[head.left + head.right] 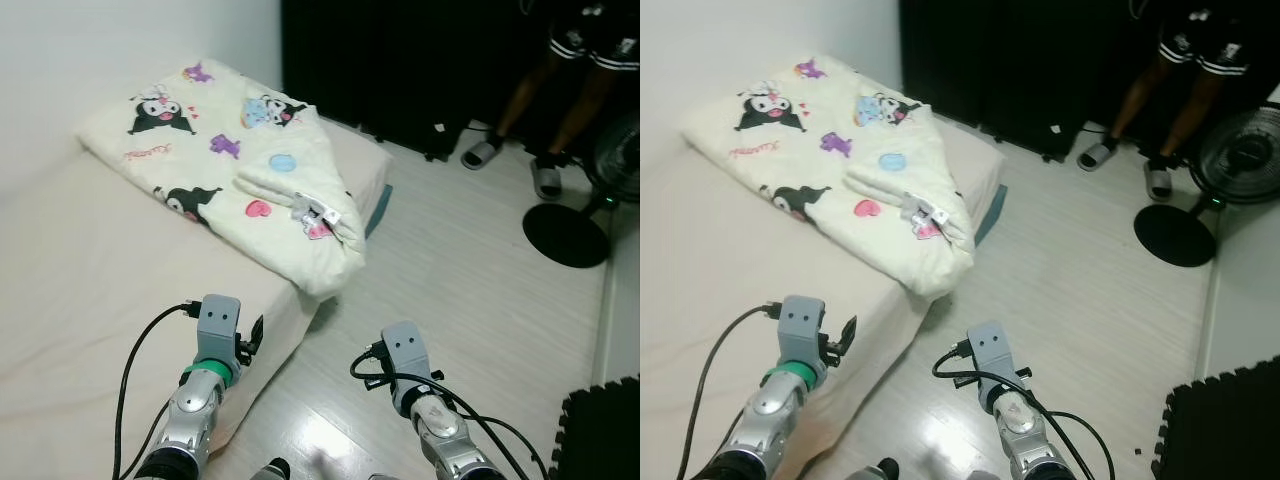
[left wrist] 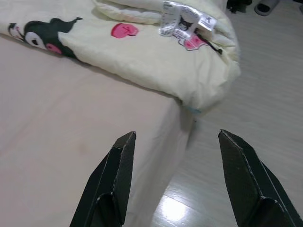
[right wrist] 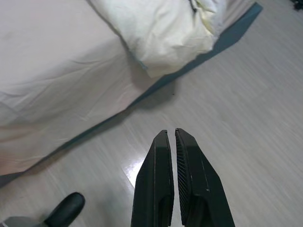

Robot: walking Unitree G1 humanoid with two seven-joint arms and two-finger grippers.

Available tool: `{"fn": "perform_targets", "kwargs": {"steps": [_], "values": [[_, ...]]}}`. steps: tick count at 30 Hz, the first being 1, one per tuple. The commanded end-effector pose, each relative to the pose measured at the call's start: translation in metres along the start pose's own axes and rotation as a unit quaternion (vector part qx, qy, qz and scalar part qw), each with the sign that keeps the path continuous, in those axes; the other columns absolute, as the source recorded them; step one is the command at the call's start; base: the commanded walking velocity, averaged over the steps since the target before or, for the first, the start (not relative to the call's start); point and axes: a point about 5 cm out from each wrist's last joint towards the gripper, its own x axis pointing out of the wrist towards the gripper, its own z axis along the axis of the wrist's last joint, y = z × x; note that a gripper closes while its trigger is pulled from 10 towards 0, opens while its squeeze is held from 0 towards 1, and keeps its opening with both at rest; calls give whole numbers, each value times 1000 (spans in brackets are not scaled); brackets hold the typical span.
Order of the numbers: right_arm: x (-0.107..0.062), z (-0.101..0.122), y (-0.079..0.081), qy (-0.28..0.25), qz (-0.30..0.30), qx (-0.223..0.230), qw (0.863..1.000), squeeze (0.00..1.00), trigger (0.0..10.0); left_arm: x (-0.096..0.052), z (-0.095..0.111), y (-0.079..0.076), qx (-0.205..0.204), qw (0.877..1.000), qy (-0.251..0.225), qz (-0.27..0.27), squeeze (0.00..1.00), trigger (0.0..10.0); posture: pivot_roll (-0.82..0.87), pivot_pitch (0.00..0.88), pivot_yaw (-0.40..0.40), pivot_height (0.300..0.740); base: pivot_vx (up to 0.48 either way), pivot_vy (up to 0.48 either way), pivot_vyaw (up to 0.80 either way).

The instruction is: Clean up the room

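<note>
A folded cream blanket (image 1: 230,150) printed with cartoon figures lies across the far end of a low beige mattress (image 1: 90,270); one corner hangs over the mattress edge. In the left wrist view, the blanket (image 2: 142,52) is ahead of my left gripper (image 2: 176,134), which is open with nothing between its fingers and hovers over the mattress's near corner. My right gripper (image 3: 171,132) is shut on nothing and held over the pale wood floor (image 3: 246,118) beside the mattress.
A person in sandals (image 1: 560,100) stands at the back right by a dark curtain (image 1: 400,60). A fan with a round black base (image 1: 566,235) stands on the floor to the right. A black foam mat (image 1: 600,430) lies at the near right.
</note>
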Motion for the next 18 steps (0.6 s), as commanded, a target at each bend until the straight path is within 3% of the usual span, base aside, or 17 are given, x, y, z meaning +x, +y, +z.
{"fn": "perform_targets", "kwargs": {"steps": [1,18], "values": [[-3,-7,1,11,-2,4,1000,0,10000,-3,-5,0,7,1000,6,-3,0,10000,4,52,6,740,0,0,800],[-3,-6,1,10,3,2,1000,0,10000,-3,-4,1,8,1000,2,-1,0,10000,3,45,-1,740,0,0,800]]}}
